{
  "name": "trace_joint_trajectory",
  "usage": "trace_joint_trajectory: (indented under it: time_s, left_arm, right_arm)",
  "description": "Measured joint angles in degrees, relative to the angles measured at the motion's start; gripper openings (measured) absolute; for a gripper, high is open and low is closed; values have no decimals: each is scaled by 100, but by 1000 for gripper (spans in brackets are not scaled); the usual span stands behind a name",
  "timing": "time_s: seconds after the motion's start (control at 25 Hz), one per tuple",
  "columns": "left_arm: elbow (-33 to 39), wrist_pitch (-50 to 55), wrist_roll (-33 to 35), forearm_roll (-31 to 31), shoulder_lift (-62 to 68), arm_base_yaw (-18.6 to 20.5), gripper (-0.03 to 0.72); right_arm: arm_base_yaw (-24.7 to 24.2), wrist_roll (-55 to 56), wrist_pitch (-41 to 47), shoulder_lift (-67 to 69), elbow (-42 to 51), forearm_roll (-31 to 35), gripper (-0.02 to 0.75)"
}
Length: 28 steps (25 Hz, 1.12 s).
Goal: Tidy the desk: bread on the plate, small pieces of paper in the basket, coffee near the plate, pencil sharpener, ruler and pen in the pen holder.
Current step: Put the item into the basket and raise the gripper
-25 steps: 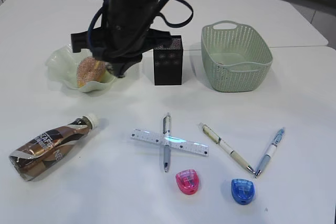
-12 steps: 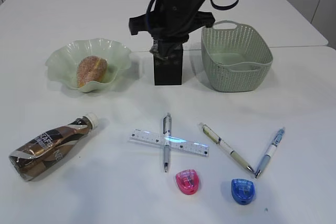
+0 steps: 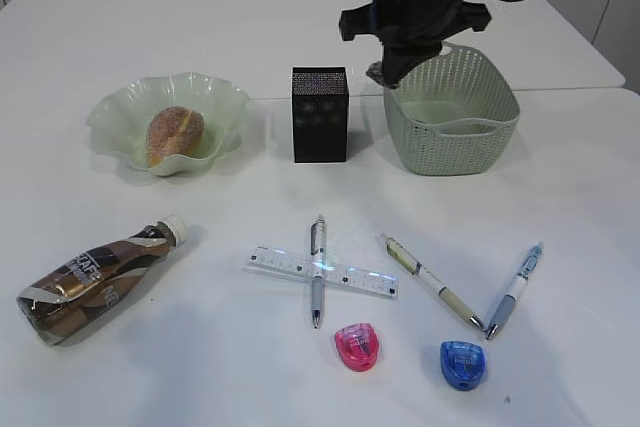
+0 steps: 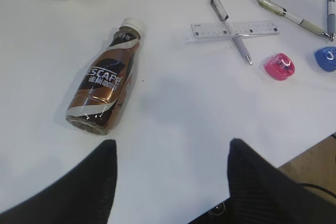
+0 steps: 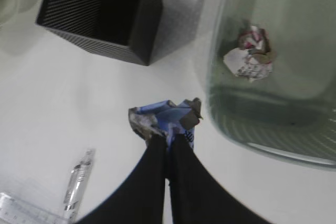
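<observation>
My right gripper (image 5: 169, 137) is shut on a crumpled blue piece of paper (image 5: 164, 117), hanging just left of the basket's rim (image 3: 395, 97). Another crumpled paper (image 5: 248, 56) lies inside the basket (image 5: 252, 124). The bread (image 3: 174, 135) sits in the plate (image 3: 120, 107). The coffee (image 4: 105, 90) lies on its side ahead of my open, empty left gripper (image 4: 170, 148). The black pen holder (image 3: 320, 115) stands mid-desk. A pen (image 3: 317, 277) crosses the ruler (image 3: 280, 261); pink (image 3: 357, 346) and blue (image 3: 462, 363) pencil sharpeners lie near the front.
Two more pens (image 3: 432, 283) (image 3: 514, 289) lie at the front right of the white desk (image 3: 560, 207). The desk's front edge shows beside my left gripper in the left wrist view.
My right arm has swung from above the plate rightward past the pen holder to the basket's left rim, carrying the paper. Nothing on the desk has moved.
</observation>
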Motion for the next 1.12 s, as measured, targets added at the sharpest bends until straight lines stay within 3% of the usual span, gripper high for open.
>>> trace_joint_trajectory:
  time_s: [0.36,0.96,1.12]
  left_arm:
    - [0,-11,0,-98,0,0,466]
    - [0,21,0,-129,0,0,466]
    - [0,21,0,-129,0,0,466]
  right_arm:
    - [-740,-185,-165,0,0,-11,15]
    - [-936,-274,-664,517,-4,-147,19]
    - [-949,-219,-672,586,-4,-147,120]
